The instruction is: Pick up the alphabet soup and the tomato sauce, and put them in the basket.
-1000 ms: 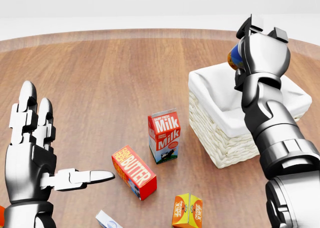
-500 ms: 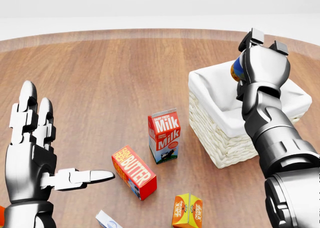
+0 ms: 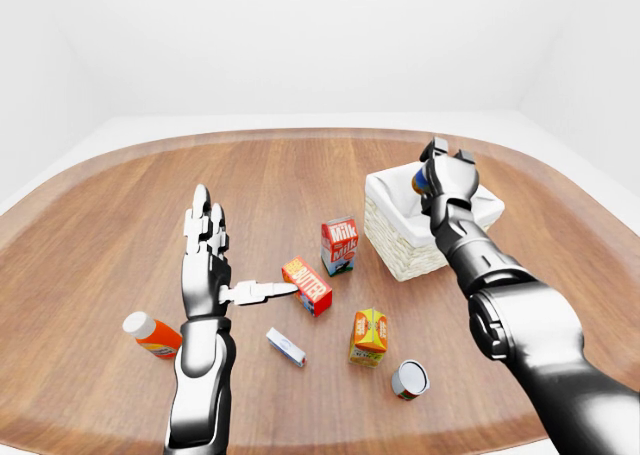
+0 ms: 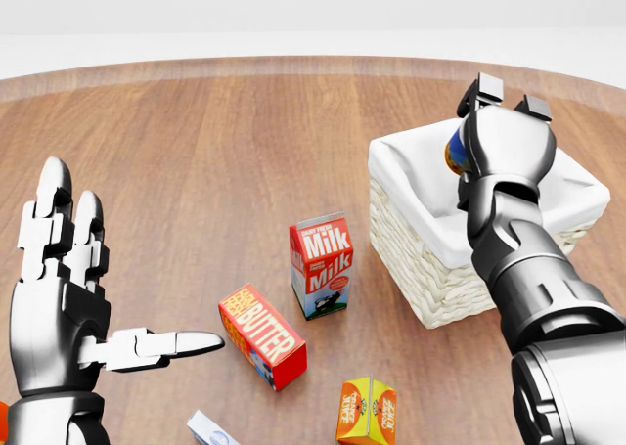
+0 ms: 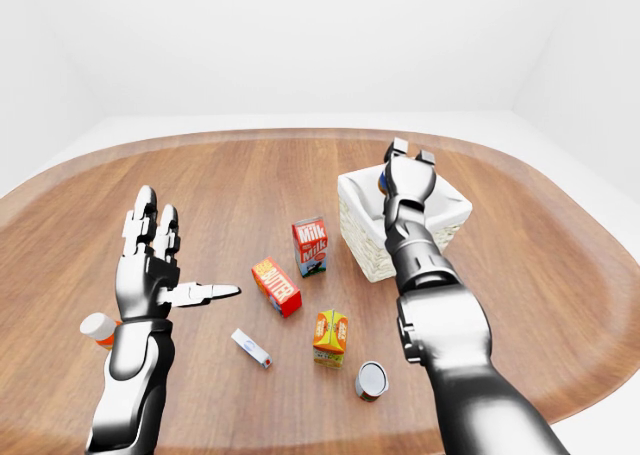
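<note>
Right robot hand [image 4: 494, 122] grips a can [image 4: 455, 152] over the basket [image 4: 430, 269], poised to drop it; left robot hand [image 4: 68, 298] idles open-fingered.

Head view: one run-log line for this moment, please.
right hand: holds can over basket | left hand: open, idle | second can: on table
</note>
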Robot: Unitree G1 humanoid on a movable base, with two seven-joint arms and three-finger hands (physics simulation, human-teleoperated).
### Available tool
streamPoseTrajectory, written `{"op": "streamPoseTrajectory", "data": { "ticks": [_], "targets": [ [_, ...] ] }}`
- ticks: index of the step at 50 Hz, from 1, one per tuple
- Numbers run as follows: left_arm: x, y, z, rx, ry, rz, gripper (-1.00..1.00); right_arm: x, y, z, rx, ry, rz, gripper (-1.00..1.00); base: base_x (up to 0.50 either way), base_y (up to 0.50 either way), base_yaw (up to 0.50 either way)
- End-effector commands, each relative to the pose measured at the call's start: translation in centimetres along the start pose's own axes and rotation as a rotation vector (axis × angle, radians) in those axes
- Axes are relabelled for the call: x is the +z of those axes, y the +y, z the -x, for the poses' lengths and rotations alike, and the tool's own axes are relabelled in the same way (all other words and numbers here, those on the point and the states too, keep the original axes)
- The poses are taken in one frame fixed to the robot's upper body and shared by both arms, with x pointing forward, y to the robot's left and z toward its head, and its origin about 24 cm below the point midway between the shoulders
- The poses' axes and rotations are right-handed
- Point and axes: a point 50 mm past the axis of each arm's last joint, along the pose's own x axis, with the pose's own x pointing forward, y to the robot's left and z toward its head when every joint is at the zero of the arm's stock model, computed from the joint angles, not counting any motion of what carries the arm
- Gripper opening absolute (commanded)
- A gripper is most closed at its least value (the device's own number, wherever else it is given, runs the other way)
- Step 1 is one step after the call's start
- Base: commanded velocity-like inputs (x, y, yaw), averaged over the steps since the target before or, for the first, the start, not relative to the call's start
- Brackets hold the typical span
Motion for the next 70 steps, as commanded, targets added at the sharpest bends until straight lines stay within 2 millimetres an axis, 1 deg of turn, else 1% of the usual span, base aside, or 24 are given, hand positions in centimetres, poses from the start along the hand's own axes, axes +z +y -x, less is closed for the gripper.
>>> {"op": "streamPoseTrajectory", "data": {
  "ticks": [1,35,37,38,39,40,41,42,43,44,45,48,56,70],
  "targets": [
    [-0.4,0.1,0.2,-0.012,0.017,-0.006,1.00,-0.2,0.0,0.0,-0.006,-0.018,0.044,-1.00,0.00,0.00,0.00],
    [-0.3,0.0,0.3,-0.016,0.015,-0.007,1.00,-0.7,1.0,0.6,0.025,0.006,0.020,-1.00,0.00,0.00,0.00],
    [-0.3,0.0,0.3,-0.016,0.016,-0.007,1.00,-0.7,1.0,0.6,0.025,0.008,0.018,-0.75,0.00,0.00,0.00],
    [-0.3,0.0,0.3,-0.016,0.015,-0.007,1.00,-0.7,1.0,0.6,0.026,0.008,0.018,-0.55,0.00,0.00,0.00],
    [-0.3,0.0,0.3,-0.016,0.016,-0.007,1.00,-0.7,1.0,0.6,0.026,0.008,0.017,-0.22,0.00,0.00,0.00],
    [-0.3,0.0,0.3,-0.016,0.016,-0.007,1.00,-0.7,1.1,0.6,0.026,0.009,0.015,0.05,0.00,0.00,0.00],
    [-0.3,0.0,0.3,-0.016,0.016,-0.007,1.00,-0.7,1.1,0.7,0.028,0.010,0.015,0.15,0.00,0.00,0.00],
    [-0.3,0.0,0.3,-0.016,0.016,-0.007,1.00,-0.7,1.1,0.7,0.028,0.010,0.014,0.18,0.00,0.00,0.00],
    [-0.3,0.0,0.3,-0.016,0.016,-0.007,1.00,-0.7,1.1,0.7,0.028,0.010,0.014,0.29,0.00,0.00,0.00],
    [-0.3,0.0,0.3,-0.016,0.016,-0.007,1.00,-0.7,1.1,0.7,0.028,0.011,0.013,0.71,0.00,0.00,0.00],
    [-0.3,0.0,0.3,-0.016,0.016,-0.007,1.00,-0.7,1.1,0.7,0.028,0.012,0.013,0.89,0.00,0.00,0.00],
    [-0.3,0.0,0.3,-0.016,0.016,-0.007,1.00,-0.7,1.1,0.7,0.028,0.013,0.012,1.00,0.00,0.00,0.00],
    [-0.3,0.0,0.3,-0.017,0.015,-0.007,1.00,-0.7,1.2,0.7,0.029,0.013,0.010,1.00,0.00,0.00,0.00],
    [-0.3,0.0,0.3,-0.016,0.016,-0.007,1.00,-0.4,0.6,0.4,0.013,0.004,0.009,1.00,0.00,0.00,0.00]
  ]
}}
